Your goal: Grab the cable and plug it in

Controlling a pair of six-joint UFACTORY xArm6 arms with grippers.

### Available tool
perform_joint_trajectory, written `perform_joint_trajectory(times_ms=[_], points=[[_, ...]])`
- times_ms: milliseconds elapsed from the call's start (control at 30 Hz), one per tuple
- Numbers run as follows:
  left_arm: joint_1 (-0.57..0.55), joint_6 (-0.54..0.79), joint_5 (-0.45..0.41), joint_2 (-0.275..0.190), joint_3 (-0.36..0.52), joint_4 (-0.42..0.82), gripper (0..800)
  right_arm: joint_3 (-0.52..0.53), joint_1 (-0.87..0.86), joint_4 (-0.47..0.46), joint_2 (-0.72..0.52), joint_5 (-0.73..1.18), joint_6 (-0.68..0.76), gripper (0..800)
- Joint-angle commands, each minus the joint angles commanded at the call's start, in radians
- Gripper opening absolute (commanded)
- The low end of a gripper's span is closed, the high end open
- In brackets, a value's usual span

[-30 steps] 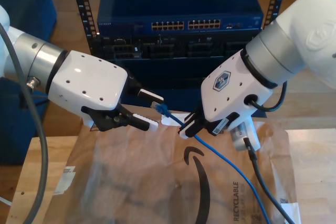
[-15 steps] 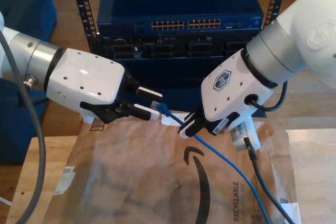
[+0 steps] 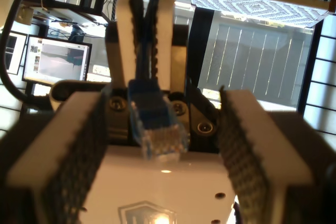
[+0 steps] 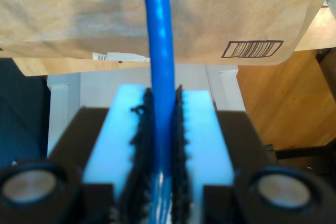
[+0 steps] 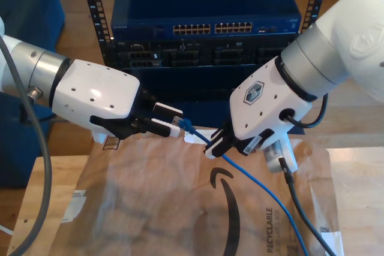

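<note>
Brown paper packaging (image 5: 180, 208) covered the wooden table (image 5: 360, 208) nearest the exterior camera, and over it the two arms met. The second gripper (image 5: 215, 145), on the arm at the exterior view's right, was clenched on the cable (image 5: 255, 181); in the second wrist view the blue line (image 4: 160, 77) ran straight out between pads (image 4: 202, 129) pressed against it on both sides. From that grip the free end rose toward the exterior view's left, ending in the plug (image 5: 182, 123), while the rest trailed down across the paper toward the exterior view's lower right. The first gripper (image 5: 169, 121), on the arm at the exterior view's left, had its fingers spread to either side of the plug without touching it; in the first wrist view the translucent plug (image 3: 156, 129) hung in the gap between the ribbed pads (image 3: 79, 156), pointing toward that camera. The cable's long axis therefore lay roughly along the first gripper's approach line, with the plug just inside its opening, so the first gripper appeared best placed to close on it, and a handover seemed the step in hand. Beyond both arms stood the rack with the network switch (image 5: 204, 13), its rows of ports (image 5: 213, 29) well apart from the plug and still unplugged.
</note>
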Motion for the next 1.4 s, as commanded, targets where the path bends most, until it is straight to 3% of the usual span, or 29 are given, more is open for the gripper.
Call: perform_joint_trajectory(times_ms=[367, 1000, 1233, 1300, 1333, 1400], points=[[0.002, 0.002, 0.0, 0.0, 0.002, -0.002, 244, 0.0, 0.0, 0.002, 0.003, -0.002, -0.002, 3], [0.003, 0.017, 0.008, 0.0, 0.005, -0.031, 230, -0.003, -0.006, 0.005, 0.009, -0.002, -0.003, 3], [0.003, 0.017, 0.006, 0.0, 0.006, -0.031, 139, -0.003, -0.006, 0.005, 0.009, -0.002, -0.003, 9], [0.003, 0.017, 0.005, -0.002, 0.006, -0.031, 85, -0.003, -0.008, 0.005, 0.009, -0.002, -0.003, 44], [0.003, 0.015, 0.003, -0.002, 0.006, -0.031, 34, -0.003, -0.008, 0.005, 0.009, -0.002, -0.005, 99], [0.003, 0.015, 0.003, -0.002, 0.008, -0.031, 21, -0.003, -0.008, 0.005, 0.009, -0.002, -0.005, 191]])
